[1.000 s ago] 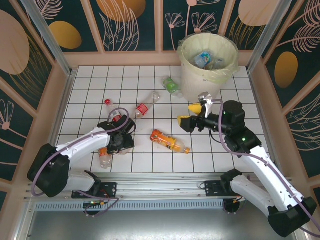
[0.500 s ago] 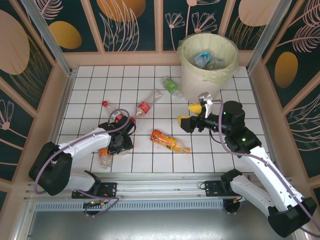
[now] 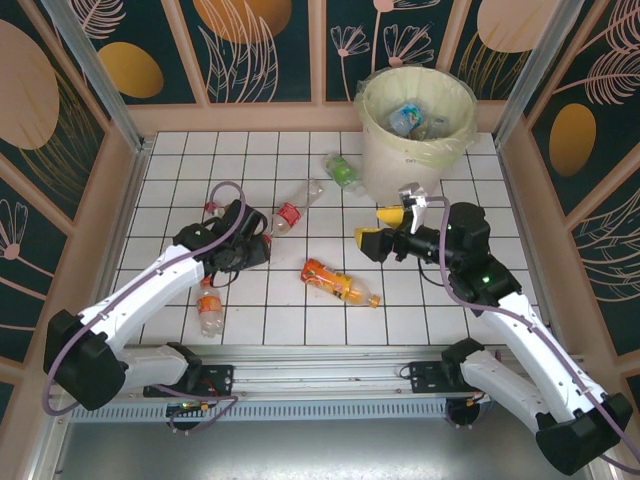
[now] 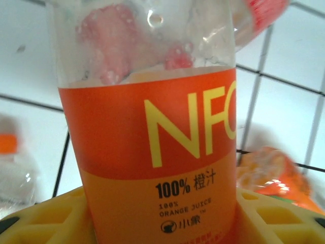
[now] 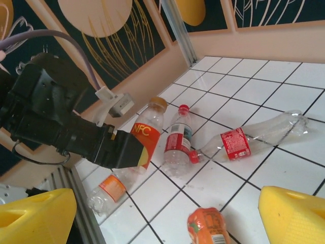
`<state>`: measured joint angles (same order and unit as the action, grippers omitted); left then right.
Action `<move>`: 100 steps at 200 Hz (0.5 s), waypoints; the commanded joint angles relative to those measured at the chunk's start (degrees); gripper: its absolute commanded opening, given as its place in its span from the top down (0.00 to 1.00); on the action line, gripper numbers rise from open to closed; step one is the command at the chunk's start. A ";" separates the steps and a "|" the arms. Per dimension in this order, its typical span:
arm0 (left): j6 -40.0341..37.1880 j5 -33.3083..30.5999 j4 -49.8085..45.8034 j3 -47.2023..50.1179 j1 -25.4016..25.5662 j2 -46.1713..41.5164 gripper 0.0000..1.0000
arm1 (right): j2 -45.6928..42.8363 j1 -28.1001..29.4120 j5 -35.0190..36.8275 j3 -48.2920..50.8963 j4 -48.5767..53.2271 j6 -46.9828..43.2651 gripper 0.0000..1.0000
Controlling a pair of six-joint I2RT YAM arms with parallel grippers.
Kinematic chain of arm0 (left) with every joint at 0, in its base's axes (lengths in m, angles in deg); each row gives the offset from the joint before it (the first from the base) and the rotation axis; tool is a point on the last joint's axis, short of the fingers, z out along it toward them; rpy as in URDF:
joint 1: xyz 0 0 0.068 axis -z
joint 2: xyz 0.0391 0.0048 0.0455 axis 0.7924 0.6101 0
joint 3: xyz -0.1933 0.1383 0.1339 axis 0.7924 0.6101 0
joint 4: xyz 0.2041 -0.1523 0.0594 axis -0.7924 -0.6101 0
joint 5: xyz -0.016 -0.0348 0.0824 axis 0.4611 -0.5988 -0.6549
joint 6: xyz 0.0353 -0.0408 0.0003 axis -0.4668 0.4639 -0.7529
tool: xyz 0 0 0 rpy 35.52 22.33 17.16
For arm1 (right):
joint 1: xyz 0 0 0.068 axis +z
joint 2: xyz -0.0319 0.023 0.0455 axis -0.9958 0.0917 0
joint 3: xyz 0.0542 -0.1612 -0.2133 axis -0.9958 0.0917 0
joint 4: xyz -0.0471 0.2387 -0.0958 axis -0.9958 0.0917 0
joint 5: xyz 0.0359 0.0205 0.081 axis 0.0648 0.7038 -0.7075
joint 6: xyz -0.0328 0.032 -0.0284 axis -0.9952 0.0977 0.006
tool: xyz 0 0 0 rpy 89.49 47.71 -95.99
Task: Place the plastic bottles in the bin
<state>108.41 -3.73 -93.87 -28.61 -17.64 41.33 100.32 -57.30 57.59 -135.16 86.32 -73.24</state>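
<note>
Left gripper [image 5: 129, 151] is clamped tight on the NFC bottle [image 4: 157, 152]. We see its yellow fingers [image 4: 45, 218] pressing both sides of the orange label, holding the bottle roughly upright over the left of the tiles [image 3: 300, 320]. The right gripper [image 3: 379, 227] hovers mid-table, jaws spread wide and gripping nothing. Just in front of it we spot an orange bottle [image 3: 340, 284] lying flat. A red-label bottle [image 3: 290, 214] lies near the left gripper, and a green bottle [image 3: 345, 170] sits just beside the bin [image 3: 400, 165] in the far right corner, which has a few bottles [image 3: 410, 118] inside.
</note>
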 commanded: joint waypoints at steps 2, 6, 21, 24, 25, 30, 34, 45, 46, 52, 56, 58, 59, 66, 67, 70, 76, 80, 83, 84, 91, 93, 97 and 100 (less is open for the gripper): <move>-9.58 3.77 5.15 -2.97 -0.48 -1.35 0.49 | 0.36 0.34 2.59 0.46 -6.70 9.14 0.07; -11.06 5.05 6.94 -3.00 -0.36 -1.61 0.50 | 0.56 0.35 3.00 0.42 -7.25 10.38 0.07; -15.88 9.93 13.08 -3.09 -0.45 -2.60 0.50 | 1.13 0.35 4.60 0.37 -8.86 14.31 0.07; -16.71 10.77 14.23 -3.09 -0.36 -2.83 0.50 | 1.27 0.39 4.89 0.37 -9.30 14.96 0.07; -17.03 11.28 14.67 -3.14 -0.42 -2.91 0.50 | 1.32 0.36 4.96 0.37 -9.34 15.11 0.07; -18.58 13.12 17.43 -2.95 -0.42 -3.26 0.49 | 1.53 0.36 5.17 0.32 -9.87 15.96 0.07; -19.55 15.12 19.14 -2.78 -0.39 -3.54 0.49 | 1.85 0.33 5.20 0.22 -10.10 16.50 0.07; -22.40 19.21 23.63 -2.57 -0.41 -3.89 0.49 | 2.67 0.33 5.16 -0.31 -10.71 17.93 0.07; -22.52 19.54 23.94 -2.57 -0.40 -3.88 0.49 | 2.72 0.33 5.09 -0.37 -10.84 18.08 0.07; -24.10 21.37 25.35 -2.63 -0.39 -3.80 0.48 | 3.27 0.31 4.74 -0.61 -11.43 18.92 0.07; -25.12 22.62 26.09 -2.77 -0.34 -3.65 0.48 | 3.60 0.35 4.48 -0.78 -11.84 19.43 0.07; -25.58 23.00 26.58 -2.81 -0.41 -3.55 0.48 | 3.76 0.34 4.32 -0.91 -12.00 19.72 0.07; -25.86 23.24 26.82 -2.82 -0.36 -3.54 0.48 | 3.84 0.33 4.23 -0.98 -12.10 19.86 0.07; -27.33 25.14 27.88 -2.99 -0.33 -3.28 0.48 | 4.53 0.33 3.71 -1.49 -12.62 20.81 0.07; -27.53 25.27 28.13 -3.04 -0.32 -3.27 0.48 | 4.62 0.33 3.58 -1.62 -12.72 20.93 0.07; -28.20 26.23 28.66 -3.09 -0.32 -3.18 0.48 | 4.97 0.35 3.32 -1.85 -12.91 21.25 0.07; -29.44 27.94 29.76 -3.18 -0.35 -3.21 0.48 | 5.67 0.38 2.79 -2.51 -13.24 21.91 0.07; -30.33 29.13 30.52 -3.05 -0.36 -3.32 0.47 | 6.29 0.36 2.47 -3.02 -13.25 22.36 0.07; -30.73 29.79 31.07 -2.93 -0.34 -3.48 0.47 | 6.76 0.34 2.14 -3.49 -13.25 22.69 0.07; -30.95 29.88 31.40 -2.88 -0.32 -3.55 0.47 | 6.97 0.33 2.04 -3.67 -13.25 22.75 0.07; -31.85 31.30 32.79 -2.51 -0.36 -3.98 0.47 | 8.17 0.34 1.38 -4.86 -12.94 23.12 0.07; -32.14 31.76 33.11 -2.44 -0.32 -4.14 0.47 | 8.57 0.38 1.11 -5.14 -12.87 23.19 0.07; -32.78 32.43 33.61 -2.27 -0.33 -4.36 0.47 | 9.30 0.34 0.57 -5.76 -12.85 23.37 0.07; -33.25 32.90 34.07 -2.14 -0.32 -4.51 0.47 | 9.78 0.34 0.14 -6.14 -12.94 23.46 0.07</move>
<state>82.86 20.49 -68.43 -30.34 -17.64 38.48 107.21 -57.25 60.76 -136.78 76.96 -53.68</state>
